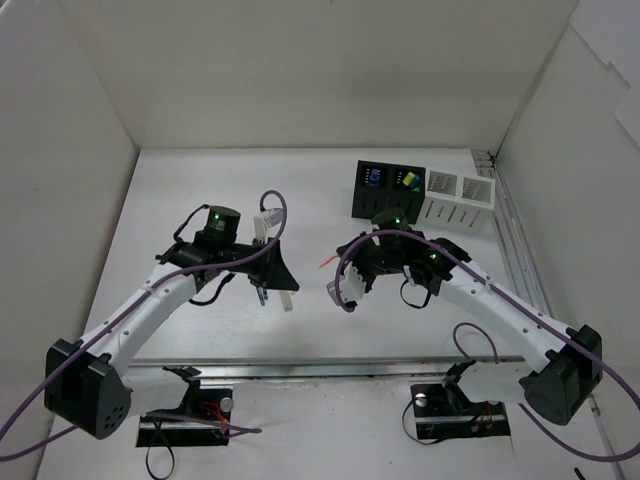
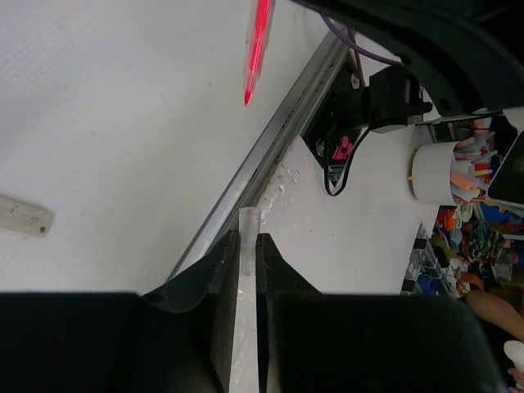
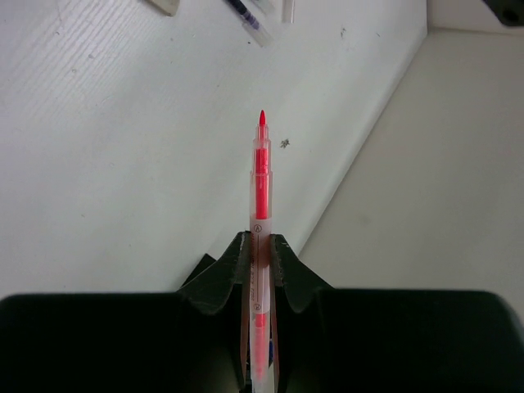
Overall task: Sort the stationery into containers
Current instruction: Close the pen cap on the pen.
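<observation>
Seen from above, two robot arms meet near the middle of a white worktop point(image 1: 200, 200), their tips close together but not touching. The left fingers point(image 2: 214, 274) pinch a clear pen point(image 2: 246, 237) cap that juts out between them. The right fingers point(image 3: 232, 264) pinch a thin red pen point(image 3: 260, 176), tip pointing forward. A black box point(image 1: 388, 205) and white perforated boxes point(image 1: 455, 205) stand side by side at the far right, behind the right arm; bare worktop lies to the far left. A metal rail point(image 2: 270, 155) runs along the near edge. All three views show a pale flat piece point(image 2: 23, 217) lying on the worktop. Only the right wrist view shows a dark pen point(image 3: 246, 15) lying ahead, and a white wall point(image 3: 426, 164) beside it.
</observation>
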